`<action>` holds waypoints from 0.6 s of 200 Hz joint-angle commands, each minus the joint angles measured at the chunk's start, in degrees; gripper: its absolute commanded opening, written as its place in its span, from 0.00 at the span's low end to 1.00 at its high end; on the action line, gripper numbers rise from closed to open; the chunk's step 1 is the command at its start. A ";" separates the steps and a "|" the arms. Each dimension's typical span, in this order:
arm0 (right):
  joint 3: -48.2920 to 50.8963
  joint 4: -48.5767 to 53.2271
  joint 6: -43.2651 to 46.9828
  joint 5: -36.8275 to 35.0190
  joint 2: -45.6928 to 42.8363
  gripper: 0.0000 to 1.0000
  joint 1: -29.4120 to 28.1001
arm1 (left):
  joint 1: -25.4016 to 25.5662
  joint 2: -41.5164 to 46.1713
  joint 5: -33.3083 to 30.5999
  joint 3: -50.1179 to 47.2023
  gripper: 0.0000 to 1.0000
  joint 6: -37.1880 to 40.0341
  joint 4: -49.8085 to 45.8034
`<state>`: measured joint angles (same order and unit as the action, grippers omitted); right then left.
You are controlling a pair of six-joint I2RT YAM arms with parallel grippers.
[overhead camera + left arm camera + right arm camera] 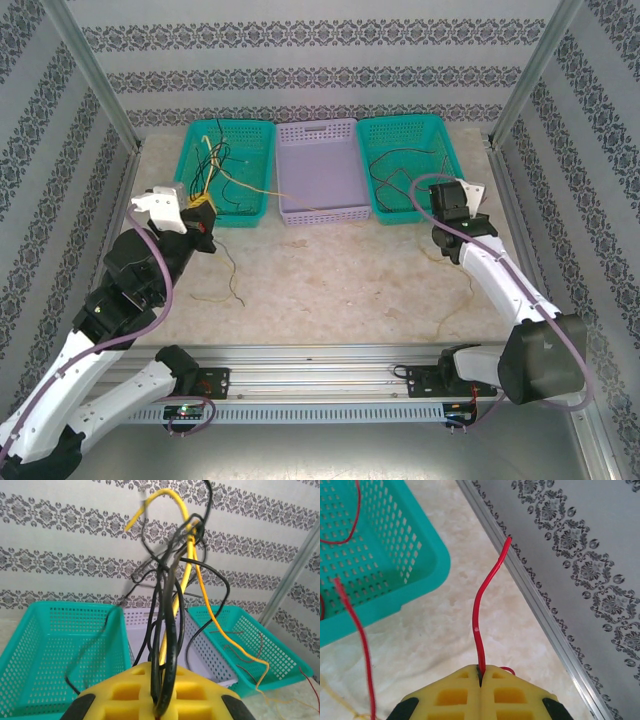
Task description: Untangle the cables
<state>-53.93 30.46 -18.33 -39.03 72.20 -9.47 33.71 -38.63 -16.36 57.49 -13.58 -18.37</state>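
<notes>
My left gripper (161, 706) is shut on a bunch of cables (172, 605), black ones and a yellow one, which rise tangled from between the yellow fingers (120, 692). A thin orange wire (225, 635) trails off to the right. From above, the left gripper (200, 213) is at the front edge of the left teal basket (190, 150), with the cables (218, 165) spreading over it. My right gripper (481, 672) is shut on a red cable (480, 610) that stands up from the seam. The right wrist (455, 205) is by the front right corner of the right teal basket (455, 160).
A lilac basket (315, 128) sits between the two teal ones. The right teal basket holds dark wires (400, 175). Thin loose wires (232, 280) lie on the marble table, and more red wire (355, 630) hangs by the basket corner (395, 605). A metal rail (545, 615) borders the right side.
</notes>
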 commanded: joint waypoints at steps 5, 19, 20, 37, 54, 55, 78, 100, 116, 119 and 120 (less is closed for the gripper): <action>-2.76 -0.77 -0.18 -0.22 -2.45 0.00 -1.88 | -0.58 -2.48 2.54 0.36 0.00 0.29 2.32; -4.27 -0.89 0.91 -3.25 -2.92 0.00 -3.83 | -0.58 -3.14 2.32 0.79 0.00 0.05 1.85; -4.39 -0.91 1.01 -3.51 -2.94 0.00 -3.94 | -0.58 -3.08 2.18 0.74 0.00 0.05 1.85; -6.14 -1.30 2.30 -8.17 -3.74 0.00 -5.43 | -0.69 -1.33 -0.88 -0.09 0.00 0.14 2.41; -6.28 -3.75 3.18 -9.92 -6.01 0.00 -5.64 | -0.76 0.19 -5.59 -0.41 0.00 0.70 2.23; -6.19 -4.01 3.33 -9.92 -6.19 0.00 -5.64 | -0.76 0.25 -5.82 -0.39 0.00 0.77 2.21; -6.65 -8.26 4.59 -11.08 -9.27 0.00 -6.46 | -0.84 0.02 -5.73 -0.50 0.00 1.43 2.31; -9.46 -12.92 8.24 -11.02 -10.28 0.00 -8.66 | -0.78 -2.86 -0.46 -0.03 0.00 0.03 1.89; -12.07 -16.57 12.22 -11.20 -9.02 0.00 -10.65 | -0.79 -5.61 4.60 0.78 0.00 -1.03 1.46; -12.51 -17.17 12.98 -11.06 -8.70 0.00 -10.82 | -0.80 -6.06 5.45 0.85 0.00 -1.09 1.41; -12.73 -17.31 13.19 -10.89 -8.55 0.00 -10.87 | -0.78 -6.17 5.68 0.90 0.00 -1.13 1.41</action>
<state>-62.30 21.06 -11.73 -48.03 62.61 -17.96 33.61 -41.10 -17.78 56.86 -13.67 -18.02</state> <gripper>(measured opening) 0.040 0.050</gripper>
